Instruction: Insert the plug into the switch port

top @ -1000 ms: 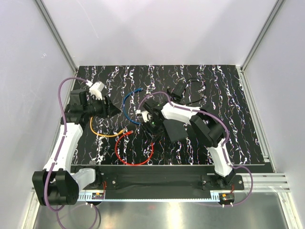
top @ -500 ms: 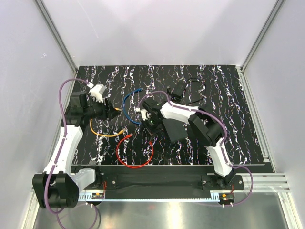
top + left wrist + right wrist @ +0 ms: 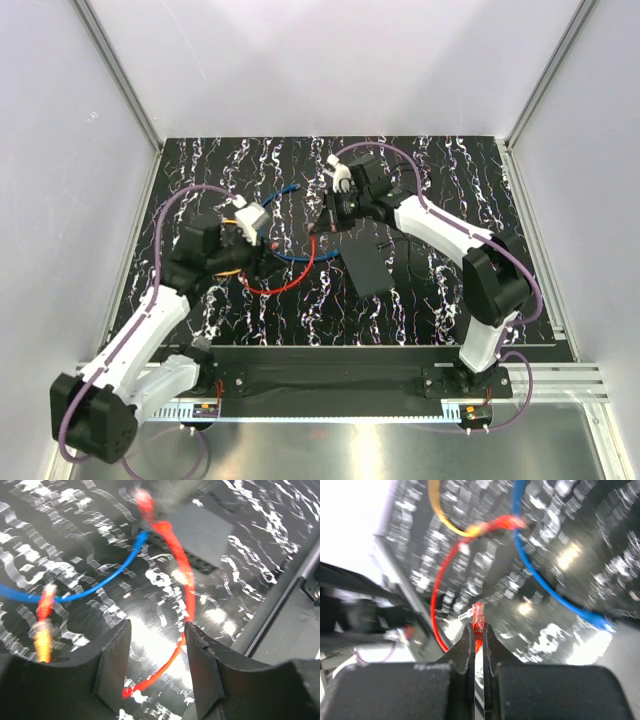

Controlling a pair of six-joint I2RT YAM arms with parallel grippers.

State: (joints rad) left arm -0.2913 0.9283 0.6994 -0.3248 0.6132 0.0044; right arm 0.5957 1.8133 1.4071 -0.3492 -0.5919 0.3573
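My right gripper (image 3: 477, 629) is shut on a red plug (image 3: 479, 613), which sticks out past its fingertips above the mat. In the top view the right gripper (image 3: 321, 227) hangs just left of the far end of the flat black box (image 3: 368, 266). The red cable (image 3: 283, 290) loops from it toward my left gripper (image 3: 268, 258). The left gripper (image 3: 156, 631) is open, high over the mat, with the red cable (image 3: 186, 587) passing between its fingers untouched. The box (image 3: 202, 530) lies ahead of it. I cannot make out the switch port.
A blue cable (image 3: 297, 256) and an orange cable (image 3: 237, 212) lie tangled with the red one at mid-left. An orange plug (image 3: 42, 641) lies left of my left fingers. A small black lump with a thin cord (image 3: 392, 190) sits behind the right arm.
The right gripper has swung back and up with the red plug, dragging the red cable along. The left arm has moved right toward the centre, over the cables.
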